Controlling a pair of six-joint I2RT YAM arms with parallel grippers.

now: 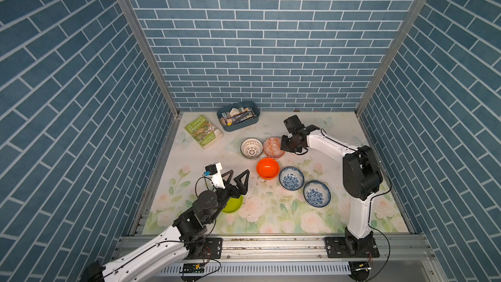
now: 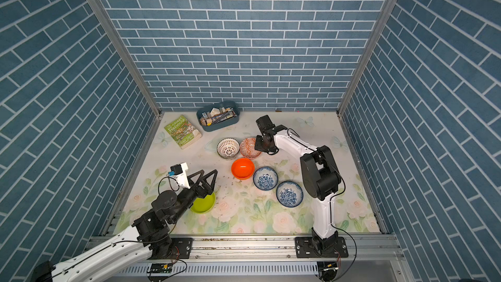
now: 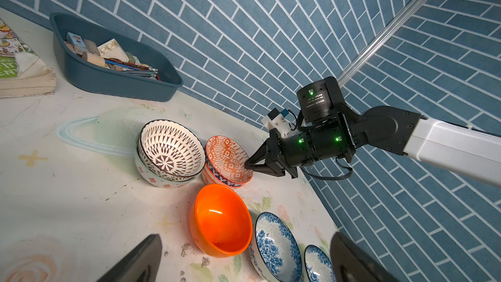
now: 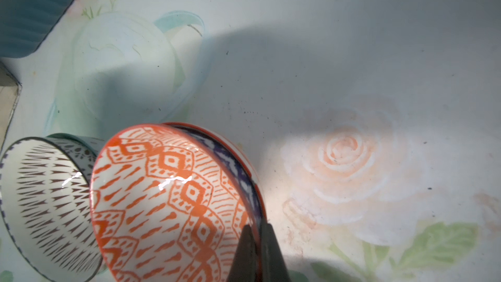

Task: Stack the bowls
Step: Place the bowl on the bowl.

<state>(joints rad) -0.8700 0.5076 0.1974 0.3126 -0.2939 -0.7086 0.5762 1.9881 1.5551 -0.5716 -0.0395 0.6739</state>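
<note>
Mid-frame I see the right gripper [image 3: 248, 164] pinching the rim of an orange-white patterned bowl [image 3: 226, 158] nested in a navy-and-white patterned one; the plain orange bowl [image 3: 221, 219] just beside.

On my feed I see a plain orange bowl [image 1: 267, 168], a lime green bowl [image 1: 233, 205], a blue-and-white floral bowl [image 1: 291, 178] and a second floral bowl [image 1: 316, 193], a white bowl with dark lattice [image 1: 251, 147], and an orange-and-white diamond-patterned bowl [image 1: 273, 147]. The tray [image 1: 240, 126] is dark blue, the book [image 1: 204, 131] green, the counter [image 1: 271, 212] pale with pink roses.
</note>
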